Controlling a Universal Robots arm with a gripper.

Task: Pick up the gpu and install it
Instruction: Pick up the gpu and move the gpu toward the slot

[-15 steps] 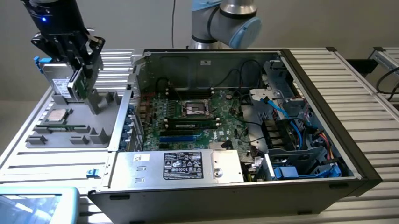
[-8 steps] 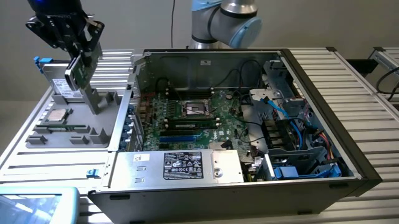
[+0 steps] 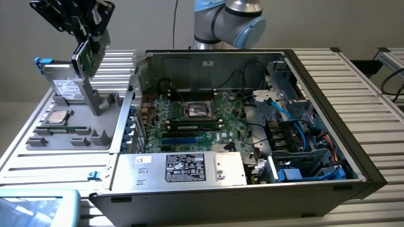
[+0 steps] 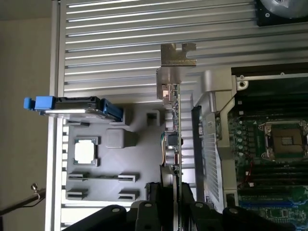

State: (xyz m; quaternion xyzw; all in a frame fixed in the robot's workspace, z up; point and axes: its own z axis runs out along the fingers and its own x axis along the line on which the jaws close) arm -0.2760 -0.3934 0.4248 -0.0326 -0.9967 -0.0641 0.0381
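Gripper [image 3: 93,34] is hanging in the upper left of the exterior view, its jaws pinching the gpu [image 3: 90,59] by one end. The card is dangling tilted above the grey parts tray [image 3: 63,144], touching nothing beneath it, and its green face is showing toward the camera. In the wrist view the gpu [image 4: 177,120] is showing edge-on, with its silver bracket [image 4: 177,57] at the end farthest from the gripper [image 4: 171,190]. A hard drive [image 3: 63,85] with blue tabs is standing upright in the tray just beside the hanging card, and a processor chip [image 3: 57,117] is lying flat lower in the frame. The open computer case [image 3: 337,113] is occupying the middle and right of the exterior view, its motherboard [image 3: 170,106] lying exposed, well apart from the card.
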